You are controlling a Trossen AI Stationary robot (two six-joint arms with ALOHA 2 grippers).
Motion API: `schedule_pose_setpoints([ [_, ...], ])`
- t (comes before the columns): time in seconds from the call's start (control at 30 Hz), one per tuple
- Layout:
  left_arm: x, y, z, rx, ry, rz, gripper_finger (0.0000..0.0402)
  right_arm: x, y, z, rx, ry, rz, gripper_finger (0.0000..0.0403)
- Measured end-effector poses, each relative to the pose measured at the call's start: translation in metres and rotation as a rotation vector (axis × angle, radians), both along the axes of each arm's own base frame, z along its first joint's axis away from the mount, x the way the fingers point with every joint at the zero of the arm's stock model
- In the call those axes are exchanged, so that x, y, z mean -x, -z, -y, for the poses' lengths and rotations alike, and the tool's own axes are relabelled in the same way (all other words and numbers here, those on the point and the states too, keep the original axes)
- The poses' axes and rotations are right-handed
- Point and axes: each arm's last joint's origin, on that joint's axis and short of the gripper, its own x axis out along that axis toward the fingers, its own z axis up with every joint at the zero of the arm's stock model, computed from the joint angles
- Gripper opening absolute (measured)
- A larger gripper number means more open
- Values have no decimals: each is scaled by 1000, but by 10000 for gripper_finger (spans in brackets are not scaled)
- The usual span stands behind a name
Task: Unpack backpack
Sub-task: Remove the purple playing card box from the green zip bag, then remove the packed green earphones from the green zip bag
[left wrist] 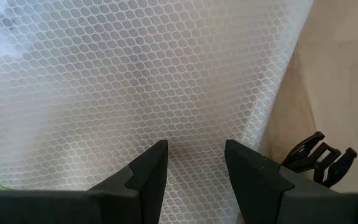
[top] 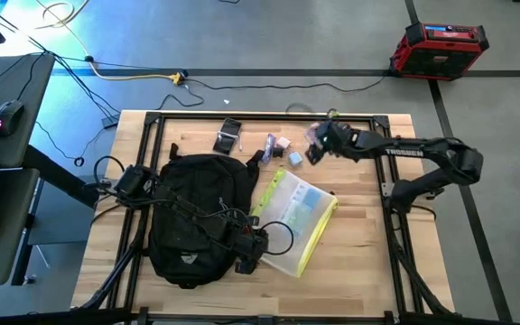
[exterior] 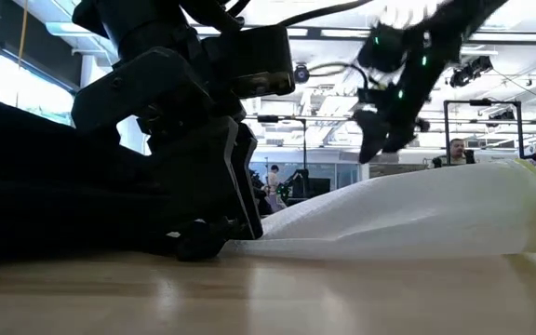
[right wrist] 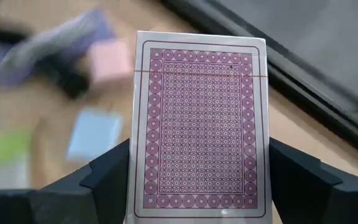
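Right wrist view: right gripper (right wrist: 197, 180) clamps a maroon-patterned card box (right wrist: 201, 124); thin grip, could slip. Left gripper (left wrist: 194, 168), jaws narrowly parted over the translucent mesh pouch (left wrist: 135, 81), sits at five o'clock of the black fabric backpack (top: 192, 217).

Legible text: "TROSSEN" on the right arm.

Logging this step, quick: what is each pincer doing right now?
Left pincer: open, over the translucent mesh pouch, holding nothing.
Right pincer: shut on a maroon-patterned card box.

Both arms are black with thin black cables looped along them, and the right arm (top: 422, 149) has white letters.
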Motion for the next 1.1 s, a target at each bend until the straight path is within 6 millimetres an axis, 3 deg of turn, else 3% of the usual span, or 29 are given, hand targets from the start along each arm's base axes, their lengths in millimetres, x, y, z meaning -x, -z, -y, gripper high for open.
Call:
schedule_pose_setpoints([
  [0.17, -1, 0, -3, -4, 10, 2, 145, 7, 22, 27, -2, 79, 197, 280],
  [0.33, -2, 0, -4, -3, 5, 4, 145, 3, 41, 34, -26, 113, 144, 284],
  [0.4, -2, 0, -4, 2, -6, 4, 145, 1, 45, 36, -27, 141, 134, 314],
  [0.53, -2, 0, -4, 4, -12, 4, 145, -3, 42, 37, -23, 170, 162, 382],
  [0.7, -2, 0, -4, 4, -12, 4, 145, -10, 18, 25, 16, 61, 156, 369],
  [0.77, -2, 0, -4, 4, -12, 4, 145, -11, 7, 11, 33, -24, 135, 356],
  [0.87, -2, 0, -4, 4, -11, 2, 145, -10, -7, -27, 23, -195, 76, 341],
  [1.0, -1, 0, -3, 8, -5, -3, 145, -3, -8, -97, 17, -348, 20, 327],
  [1.1, 0, 0, -1, 7, 1, -9, 145, 6, 1, -157, -66, -478, 80, 322],
])
